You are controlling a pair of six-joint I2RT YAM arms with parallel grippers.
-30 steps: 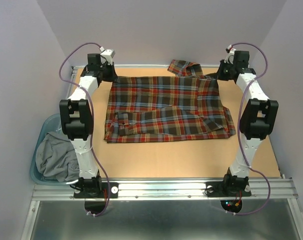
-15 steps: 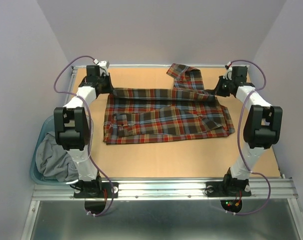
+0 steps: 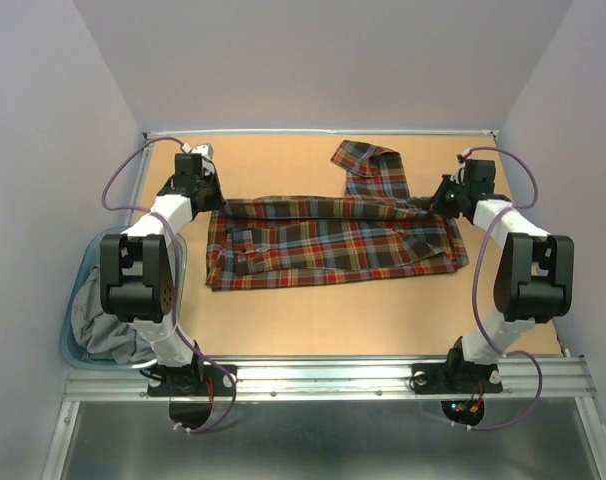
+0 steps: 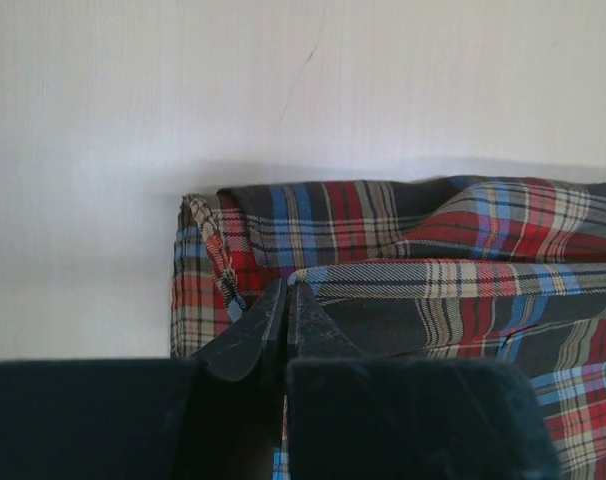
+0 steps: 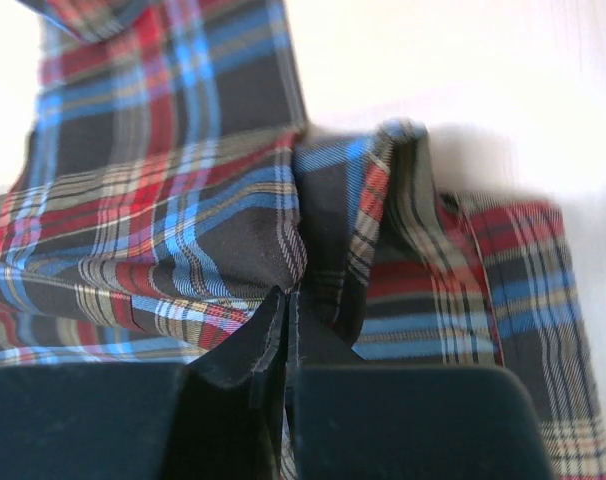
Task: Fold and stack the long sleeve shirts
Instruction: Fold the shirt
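Since 1 s ago the plaid shirt (image 3: pixel 333 245) has had its far edge dragged toward you. It's now folded narrower, lying mid-desk (image 3: pixel 363 320) w/ one sleeve (image 3: pixel 368 165) trailing to the far side. Top cam hides the fingertips. Wrist cams show your left claw (image 4: pixel 286 295) & right claw (image 5: pixel 286 300) each pinched tight on plaid cloth. Grey garment (image 3: pixel 103 325) sits in blue bin (image 3: pixel 67 345) at desk's left.

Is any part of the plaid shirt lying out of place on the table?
Yes. One sleeve of the plaid shirt sticks out past its far edge, toward the back of the table; the rest lies in a neat band.
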